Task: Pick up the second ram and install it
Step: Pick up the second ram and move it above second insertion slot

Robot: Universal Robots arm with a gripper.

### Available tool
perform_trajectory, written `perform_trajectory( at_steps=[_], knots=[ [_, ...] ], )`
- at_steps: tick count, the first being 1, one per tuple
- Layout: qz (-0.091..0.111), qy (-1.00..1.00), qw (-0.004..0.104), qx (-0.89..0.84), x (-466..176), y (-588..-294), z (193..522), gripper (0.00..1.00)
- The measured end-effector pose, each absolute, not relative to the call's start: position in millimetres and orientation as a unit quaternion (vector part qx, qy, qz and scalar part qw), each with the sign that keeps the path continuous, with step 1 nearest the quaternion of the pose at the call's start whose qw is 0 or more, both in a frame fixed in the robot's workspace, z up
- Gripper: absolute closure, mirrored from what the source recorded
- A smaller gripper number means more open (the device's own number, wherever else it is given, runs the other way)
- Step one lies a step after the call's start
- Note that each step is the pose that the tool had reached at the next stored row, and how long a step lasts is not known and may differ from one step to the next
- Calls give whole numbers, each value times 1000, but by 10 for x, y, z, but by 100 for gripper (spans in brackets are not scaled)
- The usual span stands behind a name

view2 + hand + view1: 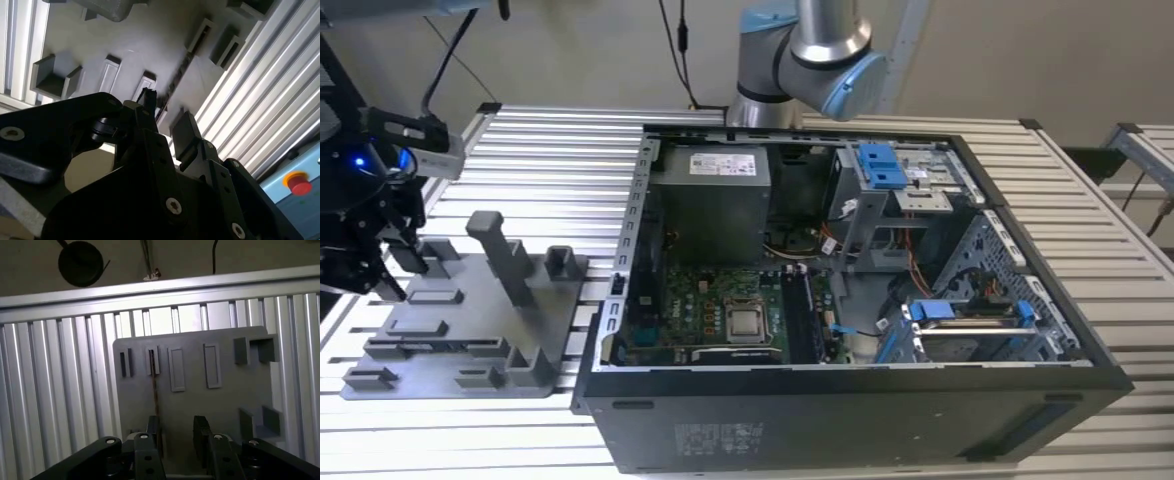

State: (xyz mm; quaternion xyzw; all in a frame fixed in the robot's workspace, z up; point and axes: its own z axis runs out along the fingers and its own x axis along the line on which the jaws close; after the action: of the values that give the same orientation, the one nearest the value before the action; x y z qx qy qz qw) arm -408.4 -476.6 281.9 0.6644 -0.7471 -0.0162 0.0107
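Note:
The second ram stands on its edge in the slots of the grey tray, showing as a thin dark line; in the second wrist view the ram runs the same way across the tray. My gripper hovers open just over the stick's near end, and one finger lines up almost over the stick. Its fingers hold nothing. In the exterior view the gripper hangs over the tray at that view's left.
The open computer case lies on the slatted metal table, with the motherboard and its memory slots facing up. A tall grey post and blocks rise from the tray. The arm's base stands behind the case.

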Motion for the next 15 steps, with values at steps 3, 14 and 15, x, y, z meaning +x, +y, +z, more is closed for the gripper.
perform_trajectory(
  at_steps=[3, 14, 15],
  knots=[
    [-16, -747, 11, 664, -4085, -4766, 2777, 58],
    [-16, -747, 11, 664, -4084, -4769, 2673, 58],
    [-16, -747, 11, 665, -4084, -4770, 2670, 58]
  ],
)
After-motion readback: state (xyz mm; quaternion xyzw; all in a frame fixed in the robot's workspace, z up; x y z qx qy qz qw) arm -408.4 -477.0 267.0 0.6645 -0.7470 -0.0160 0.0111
